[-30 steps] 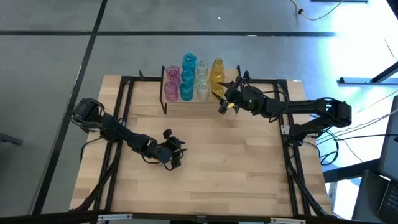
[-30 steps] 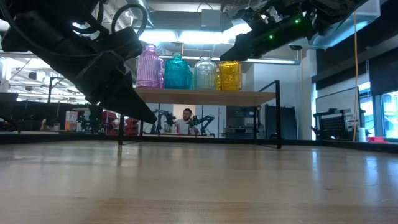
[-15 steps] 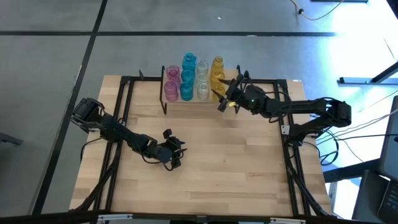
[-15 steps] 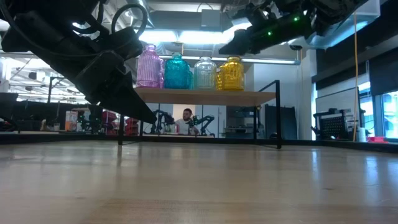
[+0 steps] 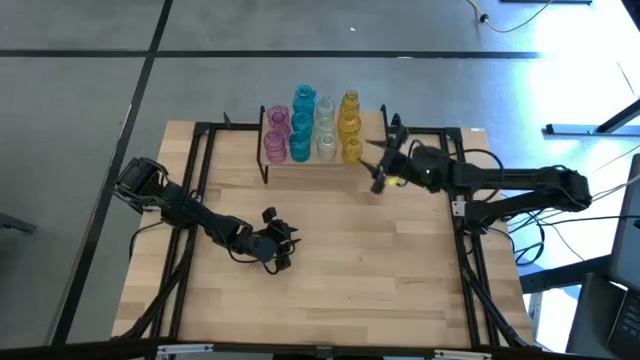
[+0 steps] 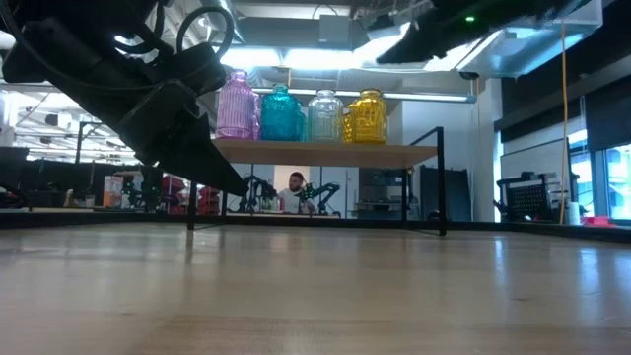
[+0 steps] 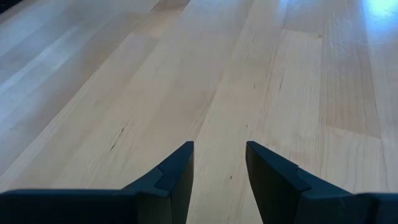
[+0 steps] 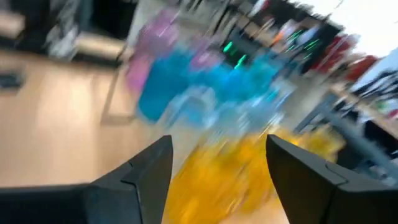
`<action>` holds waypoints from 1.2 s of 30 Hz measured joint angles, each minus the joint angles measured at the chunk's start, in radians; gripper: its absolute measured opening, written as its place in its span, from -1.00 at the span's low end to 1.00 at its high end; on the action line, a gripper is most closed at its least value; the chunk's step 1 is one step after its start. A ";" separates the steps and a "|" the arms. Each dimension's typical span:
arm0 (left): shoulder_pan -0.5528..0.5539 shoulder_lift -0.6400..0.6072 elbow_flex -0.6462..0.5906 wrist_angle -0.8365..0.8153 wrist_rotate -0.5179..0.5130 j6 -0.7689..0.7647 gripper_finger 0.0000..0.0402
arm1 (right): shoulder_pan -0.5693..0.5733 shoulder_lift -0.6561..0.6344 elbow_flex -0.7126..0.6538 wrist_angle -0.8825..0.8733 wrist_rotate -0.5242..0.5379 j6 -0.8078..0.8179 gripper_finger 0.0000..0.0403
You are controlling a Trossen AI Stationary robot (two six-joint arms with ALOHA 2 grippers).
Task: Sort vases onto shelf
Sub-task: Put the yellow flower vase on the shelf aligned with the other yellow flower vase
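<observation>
The shelf (image 5: 310, 160) stands at the far edge of the counter (image 5: 400, 270), and all the vases sit on its top board in four colour columns: pink vases (image 5: 276, 135) at the shelf's left end, then teal-blue vases (image 5: 301, 125), clear vases (image 5: 326, 130), and amber-yellow vases (image 5: 349, 128) at its right end. In the low view the front row shows as four jars side by side on the board: pink (image 6: 237, 106), teal (image 6: 281, 113), clear (image 6: 324, 115) and amber (image 6: 366, 116), all upright. The right gripper (image 5: 381, 165) hangs just off the shelf's right end, near the amber-yellow vases but apart from them; its fingers (image 8: 140, 177) stand spread with nothing between them, and the blurred vases show beyond them. The left gripper (image 5: 280, 245) rests low over the bare counter, well in front of the shelf and toward its left end; its fingers (image 7: 177, 171) are parted with a gap and hold nothing, only wood grain showing between them. A person (image 6: 295, 187) sits in the room beyond, seen under the shelf.
</observation>
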 joint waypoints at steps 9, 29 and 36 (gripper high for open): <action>0.000 0.000 0.000 0.004 0.000 0.000 -0.30 | 0.038 0.032 -0.021 -0.252 -0.026 0.084 -0.20; 0.000 0.000 0.000 0.003 0.002 0.000 -0.30 | -0.049 0.179 -0.020 -0.045 -0.034 -0.015 -0.88; 0.000 0.000 0.000 0.003 0.008 0.001 -0.30 | -0.048 0.186 -0.019 -0.006 -0.026 -0.033 -0.89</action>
